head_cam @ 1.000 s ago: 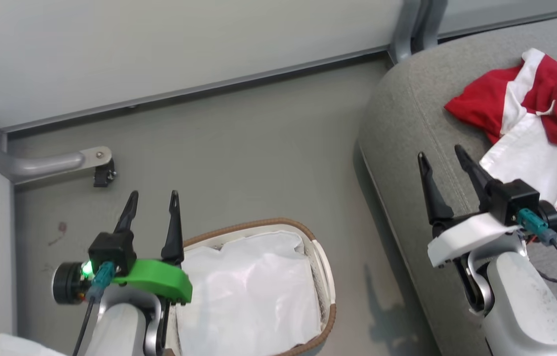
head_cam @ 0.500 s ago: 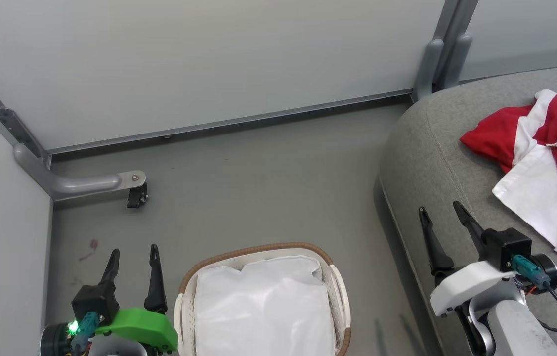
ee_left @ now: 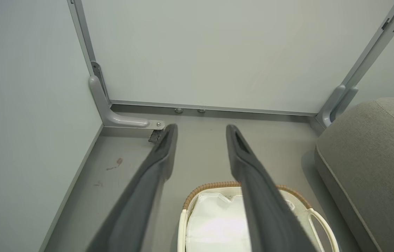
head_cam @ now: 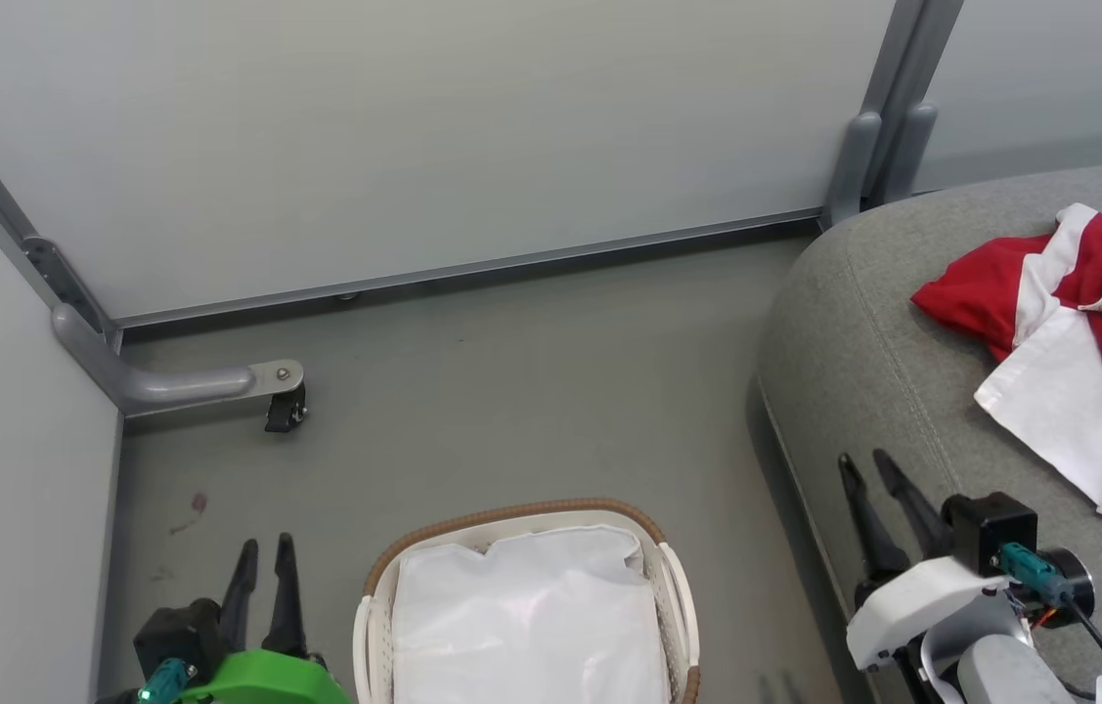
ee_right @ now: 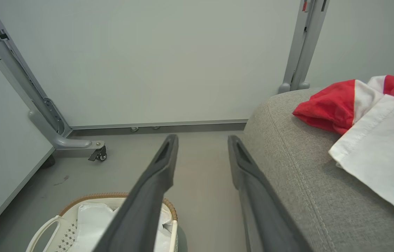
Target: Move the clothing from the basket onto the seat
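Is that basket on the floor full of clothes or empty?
Empty of clothes: the basket shows just its white liner, and the red clothing lies on the grey seat.

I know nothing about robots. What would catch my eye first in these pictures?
The bright red and white clothing grabs the eye first, heaped on the big grey seat at the right. Next comes the white basket with its brown woven rim, on the floor at bottom centre, with a white cloth liner inside it.
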Controlling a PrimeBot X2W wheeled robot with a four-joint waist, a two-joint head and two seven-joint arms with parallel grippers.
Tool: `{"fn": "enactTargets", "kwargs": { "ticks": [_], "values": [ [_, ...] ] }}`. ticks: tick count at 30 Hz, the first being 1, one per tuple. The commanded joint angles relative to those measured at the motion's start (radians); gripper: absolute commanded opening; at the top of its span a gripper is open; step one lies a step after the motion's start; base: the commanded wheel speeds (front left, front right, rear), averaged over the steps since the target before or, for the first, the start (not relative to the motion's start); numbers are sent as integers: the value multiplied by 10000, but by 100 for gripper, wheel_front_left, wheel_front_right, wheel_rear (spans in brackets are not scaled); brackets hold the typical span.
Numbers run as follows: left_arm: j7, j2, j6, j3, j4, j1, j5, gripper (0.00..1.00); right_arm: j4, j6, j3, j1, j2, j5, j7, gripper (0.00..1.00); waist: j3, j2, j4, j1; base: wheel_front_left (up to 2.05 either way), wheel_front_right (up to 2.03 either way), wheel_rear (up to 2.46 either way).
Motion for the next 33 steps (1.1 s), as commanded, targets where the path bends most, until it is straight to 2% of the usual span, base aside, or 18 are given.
{"fn": "enactTargets", "kwargs": {
  "ticks": [1,15,33],
  "values": [
    [0,-10,0,-2,77,6,0,0,82,0,6,59,19,2,2,0,-1,0,0,1,0,0,0],
    [712,-2,-145,365,-209,-180,-2444,0,-225,-1,-379,123,59,2627,720,0,-32,0,54,1,0,0,0],
    [1438,8,-297,721,-565,-361,-5074,0,-591,-3,-739,231,99,5451,1442,0,-72,0,122,1,0,0,0]
  ]
}}
